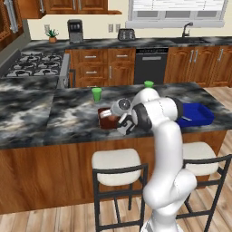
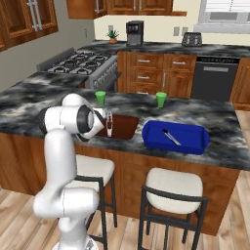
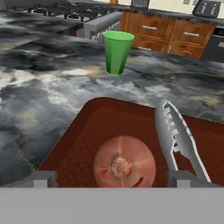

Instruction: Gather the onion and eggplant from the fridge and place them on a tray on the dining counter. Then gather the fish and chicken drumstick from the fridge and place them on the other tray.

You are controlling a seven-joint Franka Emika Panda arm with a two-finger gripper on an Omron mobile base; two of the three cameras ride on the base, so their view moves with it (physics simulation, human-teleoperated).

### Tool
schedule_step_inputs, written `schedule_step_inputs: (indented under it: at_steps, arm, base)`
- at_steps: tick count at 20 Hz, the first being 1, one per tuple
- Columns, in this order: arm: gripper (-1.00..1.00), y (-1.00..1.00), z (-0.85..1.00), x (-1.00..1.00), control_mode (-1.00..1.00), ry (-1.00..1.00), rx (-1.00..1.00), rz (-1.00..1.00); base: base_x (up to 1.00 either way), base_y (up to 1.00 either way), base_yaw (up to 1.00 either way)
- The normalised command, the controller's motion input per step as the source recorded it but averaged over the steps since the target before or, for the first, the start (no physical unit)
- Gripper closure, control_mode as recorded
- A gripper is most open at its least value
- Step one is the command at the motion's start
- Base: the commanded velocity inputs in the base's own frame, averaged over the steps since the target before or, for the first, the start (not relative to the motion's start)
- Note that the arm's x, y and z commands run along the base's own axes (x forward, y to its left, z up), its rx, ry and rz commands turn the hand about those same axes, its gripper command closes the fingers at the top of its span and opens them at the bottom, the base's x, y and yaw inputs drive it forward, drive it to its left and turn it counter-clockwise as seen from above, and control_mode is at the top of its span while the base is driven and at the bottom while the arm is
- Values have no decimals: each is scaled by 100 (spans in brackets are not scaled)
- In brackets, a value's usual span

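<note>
Hand view has the onion sitting low in the frame on the brown tray, silvery tongs lying right beside it, green cup up top on the marble worktop. End effector is spread wide open over the onion, gripping nothing. Right base view adds the blue tray center-right, another utensil in it, and a second green cup.
</note>
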Motion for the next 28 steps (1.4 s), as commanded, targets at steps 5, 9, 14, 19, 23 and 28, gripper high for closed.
schedule_step_inputs:
  at_steps: [5,9,14,19,23,28]
  arm:
    - [-100,-18,85,-40,-100,0,1,-5]
    - [-100,-17,89,-51,-100,2,0,-15]
    - [-100,-24,47,-90,-100,2,0,-25]
    - [-100,-16,9,-100,-100,6,0,-26]
    - [-100,0,0,-94,-100,0,0,-8]
    - [-100,3,2,-84,-100,0,2,12]
  base:
    - [0,0,0]
    - [0,0,0]
    - [0,0,0]
    - [0,0,0]
    - [0,0,0]
    - [0,0,0]
